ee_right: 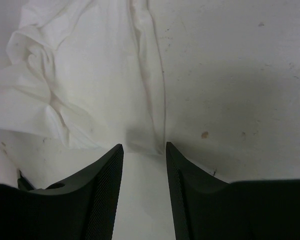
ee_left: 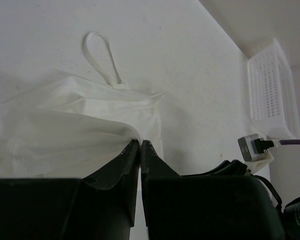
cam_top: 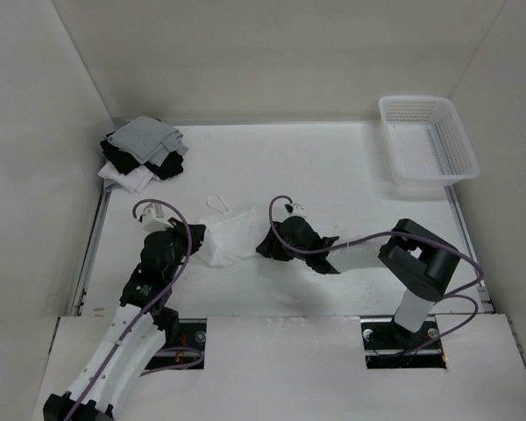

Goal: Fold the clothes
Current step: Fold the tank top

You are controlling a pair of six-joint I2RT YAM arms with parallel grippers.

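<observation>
Tabletop [cam_top: 333, 167] bears clothes [cam_top: 228, 241], well apart from basket [cam_top: 425, 140].

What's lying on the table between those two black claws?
A crumpled white thin fabric garment lies between the left gripper and the right gripper, as the top view shows. The left pinches its edge; the right stands open.

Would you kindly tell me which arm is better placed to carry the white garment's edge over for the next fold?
Left, probably: the left gripper is shut on a fold of the white garment, whereas the right gripper stands open at the cloth's edge, gripping nothing.
</observation>
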